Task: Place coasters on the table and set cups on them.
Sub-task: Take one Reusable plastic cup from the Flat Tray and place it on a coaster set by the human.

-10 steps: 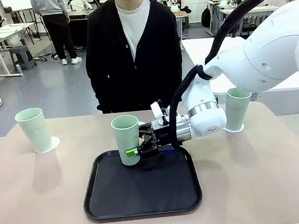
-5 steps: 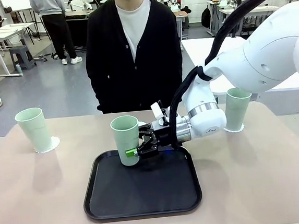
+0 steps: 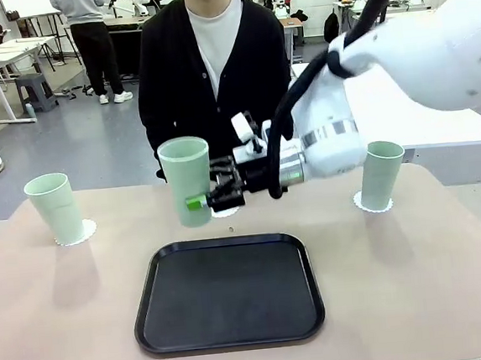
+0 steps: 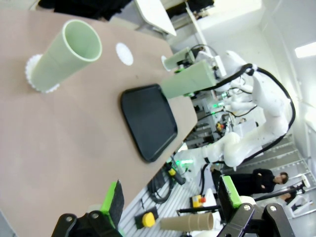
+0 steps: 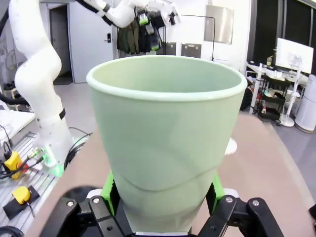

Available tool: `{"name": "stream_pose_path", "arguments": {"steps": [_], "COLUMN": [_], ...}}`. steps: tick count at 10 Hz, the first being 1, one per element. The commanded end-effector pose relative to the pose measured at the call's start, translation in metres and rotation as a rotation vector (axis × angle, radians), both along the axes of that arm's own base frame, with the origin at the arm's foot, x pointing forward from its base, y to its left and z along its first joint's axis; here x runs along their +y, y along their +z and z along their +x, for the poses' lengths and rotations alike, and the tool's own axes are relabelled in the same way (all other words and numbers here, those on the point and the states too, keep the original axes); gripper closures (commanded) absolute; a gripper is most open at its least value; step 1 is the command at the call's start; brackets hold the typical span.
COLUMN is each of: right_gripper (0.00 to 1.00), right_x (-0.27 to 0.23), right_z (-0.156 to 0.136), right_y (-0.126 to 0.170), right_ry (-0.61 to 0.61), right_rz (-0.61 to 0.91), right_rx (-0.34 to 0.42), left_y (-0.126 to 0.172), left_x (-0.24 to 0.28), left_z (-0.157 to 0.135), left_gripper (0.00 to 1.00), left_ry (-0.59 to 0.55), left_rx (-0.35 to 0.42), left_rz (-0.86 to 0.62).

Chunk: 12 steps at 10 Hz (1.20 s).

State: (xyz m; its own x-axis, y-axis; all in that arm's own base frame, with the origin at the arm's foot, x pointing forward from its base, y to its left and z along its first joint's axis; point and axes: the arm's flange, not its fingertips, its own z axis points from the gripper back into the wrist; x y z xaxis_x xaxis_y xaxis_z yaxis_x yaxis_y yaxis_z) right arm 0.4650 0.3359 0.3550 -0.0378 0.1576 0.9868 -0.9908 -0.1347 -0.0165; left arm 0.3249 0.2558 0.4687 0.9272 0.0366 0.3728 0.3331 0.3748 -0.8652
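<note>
1. The right gripper is clamped on the lower part of a mint-green cup, holding it upright in the air above the far part of the table, beyond the black tray's far edge.
2. In the right wrist view the held cup rises large between the green pads, which press on its sides near the base.
3. A bare scalloped coaster lies on the table just behind the tray, partly hidden by the right gripper.
4. On the robot's left, a second cup stands upright on its coaster.
5. On the robot's right, a third cup stands upright on another coaster.
6. The left gripper hangs over the table's near side with its fingers spread apart and nothing between them.
7. A person in a black cardigan stands at the far side of the table, directly behind the lifted cup.
</note>
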Motion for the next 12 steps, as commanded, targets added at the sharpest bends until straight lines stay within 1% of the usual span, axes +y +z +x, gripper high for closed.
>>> {"name": "stream_pose_path", "arguments": {"steps": [1,3,4,5,7,8,9,10,11,12], "right_gripper": [0.75,0.75,0.75,0.75,0.75,0.17,0.17,0.17,0.17,0.17], "right_x": [0.003,0.004,0.004,0.003,0.003,0.002,-0.016,-0.032,-0.044,-0.055], "right_z": [-0.009,-0.005,-0.002,-0.006,-0.006,-0.003,0.026,0.051,0.072,0.091], "right_y": [0.031,0.037,0.035,0.049,0.049,0.045,0.050,0.052,0.055,0.054], "right_ry": [-0.038,-0.063,-0.116,-0.050,-0.050,-0.070,-0.066,-0.090,-0.083,-0.101], "right_rz": [-0.081,-0.095,-0.106,-0.055,-0.055,-0.074,-0.034,-0.051,-0.020,-0.020], "right_rx": [-0.017,-0.008,-0.008,-0.033,-0.033,-0.032,-0.024,-0.007,0.009,0.020], "left_y": [0.002,0.002,0.002,0.002,0.002,0.002,0.002,0.002,0.002,0.002], "left_x": [0.002,0.002,0.002,0.002,0.002,0.002,0.002,0.002,0.002,0.002], "left_z": [-0.002,-0.002,-0.002,-0.002,-0.002,-0.002,-0.002,-0.002,-0.002,-0.002], "left_gripper": [0.00,0.00,0.00,0.00,0.00,0.00,0.00,0.00,0.00,0.00], "left_ry": [-0.003,-0.003,-0.003,-0.003,-0.003,-0.003,-0.003,-0.003,-0.003,-0.003], "left_rx": [-0.003,-0.003,-0.003,-0.003,-0.003,-0.003,-0.003,-0.003,-0.003,-0.003], "left_rz": [-0.004,-0.004,-0.004,-0.004,-0.004,-0.004,-0.004,-0.004,-0.004,-0.004]}}
